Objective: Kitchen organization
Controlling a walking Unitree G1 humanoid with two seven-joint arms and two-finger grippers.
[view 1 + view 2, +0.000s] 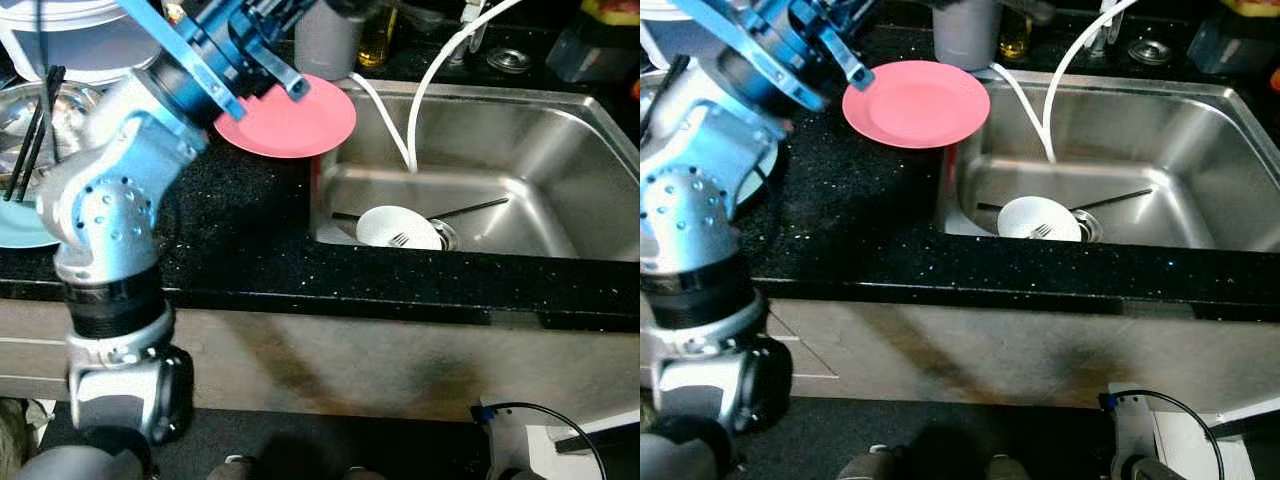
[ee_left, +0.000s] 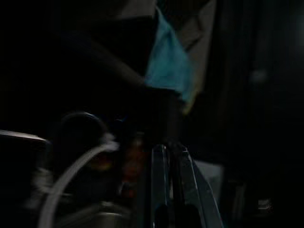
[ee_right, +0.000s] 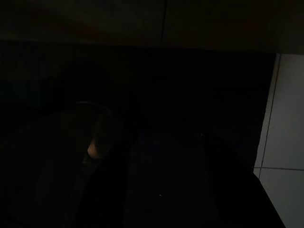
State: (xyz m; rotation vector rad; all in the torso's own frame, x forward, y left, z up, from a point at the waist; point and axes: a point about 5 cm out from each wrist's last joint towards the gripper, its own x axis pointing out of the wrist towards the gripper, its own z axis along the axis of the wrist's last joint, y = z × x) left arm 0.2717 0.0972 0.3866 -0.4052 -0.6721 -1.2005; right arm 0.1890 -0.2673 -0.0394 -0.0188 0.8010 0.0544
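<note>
A pink plate (image 1: 295, 120) lies flat on the black counter (image 1: 250, 220), its far edge reaching past the left rim of the steel sink (image 1: 560, 150). My left gripper (image 1: 285, 80), raised high on its silver arm, is shut on nothing. In the dark left wrist view its fingers (image 2: 161, 190) stand close together. In the sink lies a white bowl (image 1: 395, 228) with a fork (image 1: 400, 239) on it, and a thin black utensil (image 1: 470, 208) beside it. The right wrist view is almost black, with that arm hanging idle.
A white hose (image 1: 420, 90) curves down into the sink. At the far left stand a metal bowl (image 1: 20, 110) with black chopsticks (image 1: 35, 135) and a light blue plate (image 1: 20, 225). A grey cup (image 1: 325, 40) stands behind the pink plate.
</note>
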